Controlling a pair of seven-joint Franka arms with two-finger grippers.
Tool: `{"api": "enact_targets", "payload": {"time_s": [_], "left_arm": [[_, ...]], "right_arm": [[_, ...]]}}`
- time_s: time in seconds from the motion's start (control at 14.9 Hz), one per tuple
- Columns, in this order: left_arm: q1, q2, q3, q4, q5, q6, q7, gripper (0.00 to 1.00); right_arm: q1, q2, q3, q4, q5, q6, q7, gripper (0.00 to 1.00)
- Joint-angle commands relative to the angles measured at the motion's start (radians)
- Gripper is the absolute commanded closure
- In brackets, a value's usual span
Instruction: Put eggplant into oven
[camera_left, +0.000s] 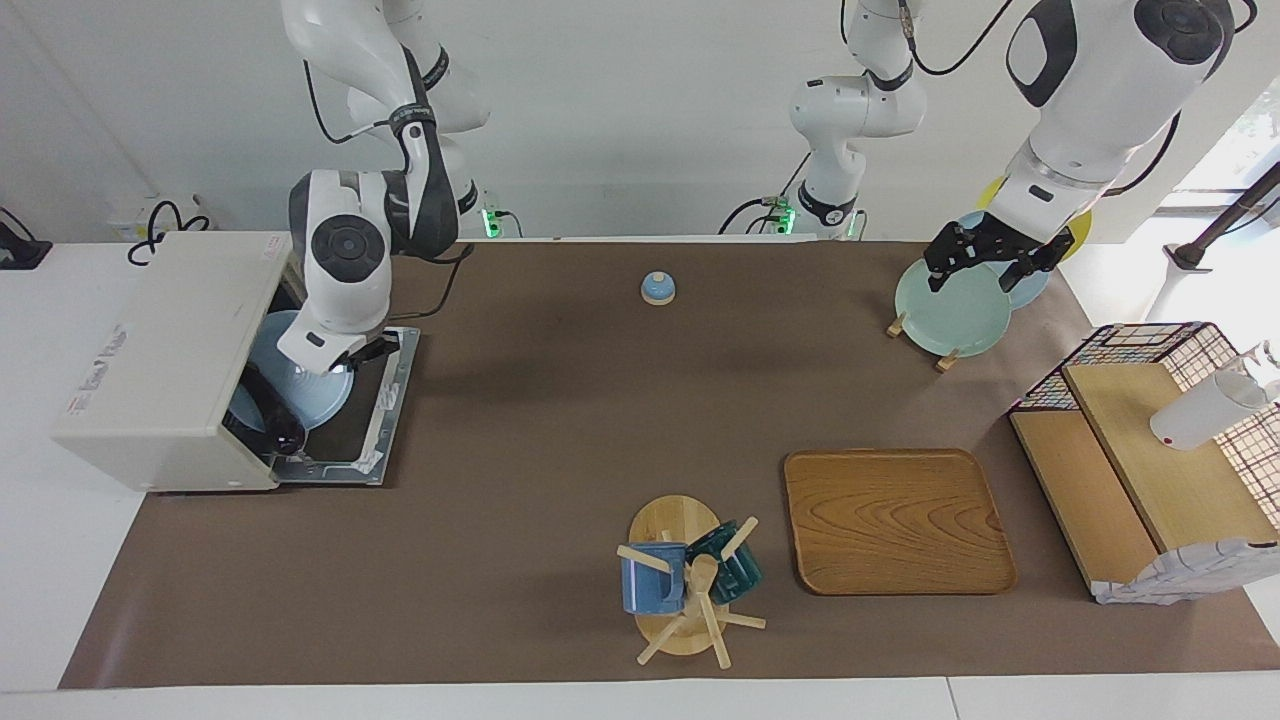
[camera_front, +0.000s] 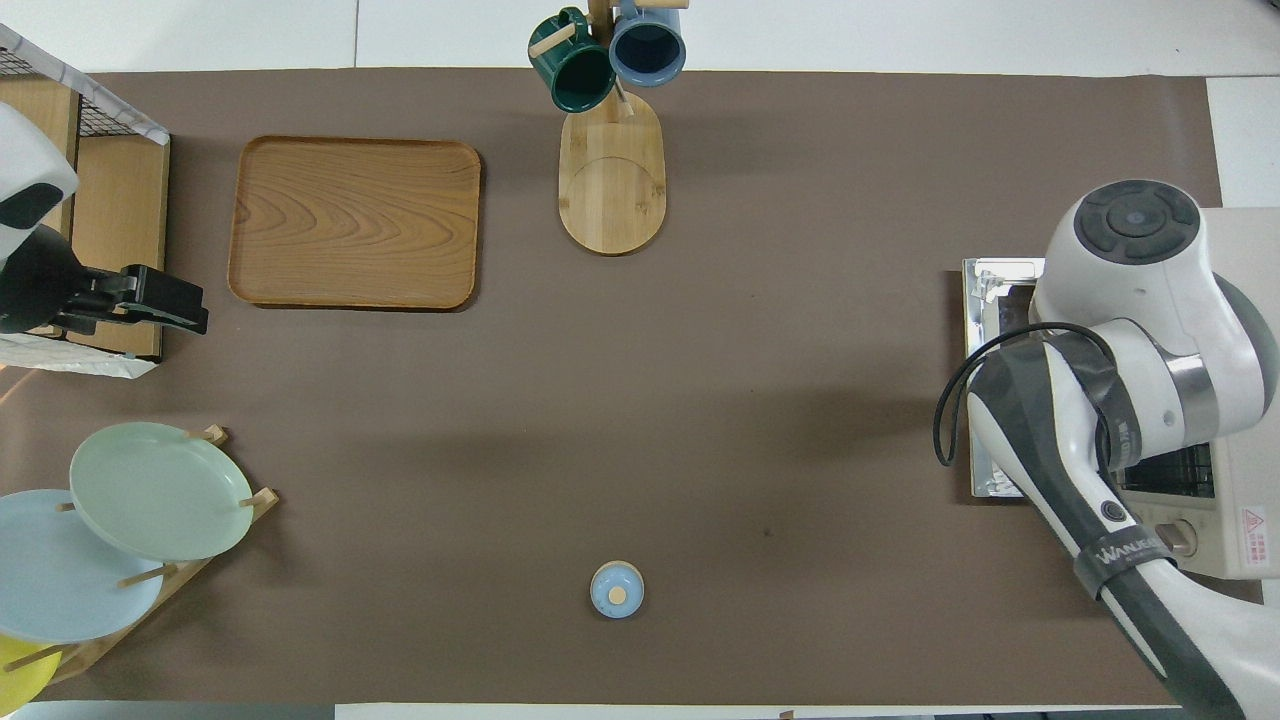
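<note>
The cream-white oven (camera_left: 170, 350) stands at the right arm's end of the table with its door (camera_left: 385, 420) dropped open. A light blue plate (camera_left: 305, 395) lies partly inside the oven's mouth, and the dark eggplant (camera_left: 268, 408) lies across it, reaching into the oven. My right gripper (camera_left: 352, 357) is low over the door at the plate's outer rim. In the overhead view the right arm hides the plate and the eggplant, and only the oven (camera_front: 1240, 530) shows. My left gripper (camera_left: 985, 270) waits, open and empty, near the wire basket.
A plate rack with a green plate (camera_left: 955, 310) stands near the left arm. A wire basket with wooden shelves (camera_left: 1150, 470), a wooden tray (camera_left: 895, 520) and a mug tree (camera_left: 690, 580) are farther from the robots. A small blue bell (camera_left: 658, 288) sits mid-table.
</note>
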Motion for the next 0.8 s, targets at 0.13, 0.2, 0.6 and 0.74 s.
{"api": "enact_targets", "payload": {"time_s": [0.13, 0.2, 0.6, 0.74], "left_arm": [[0.042, -0.014, -0.009, -0.013, 0.021, 0.018, 0.014, 0.0], [0.043, -0.014, -0.008, -0.013, 0.021, 0.02, 0.01, 0.0], [0.042, -0.014, -0.008, -0.015, 0.021, 0.017, 0.013, 0.0], [0.042, -0.014, -0.008, -0.015, 0.021, 0.017, 0.013, 0.0]], "right_arm": [[-0.044, -0.051, 0.016, -0.084, -0.015, 0.034, -0.093, 1.0], [-0.053, -0.054, 0.017, -0.098, -0.012, 0.04, -0.093, 1.0], [-0.05, -0.063, 0.019, -0.081, 0.002, 0.036, -0.197, 0.58], [-0.015, -0.066, 0.029, 0.0, 0.033, -0.031, -0.192, 0.58]]}}
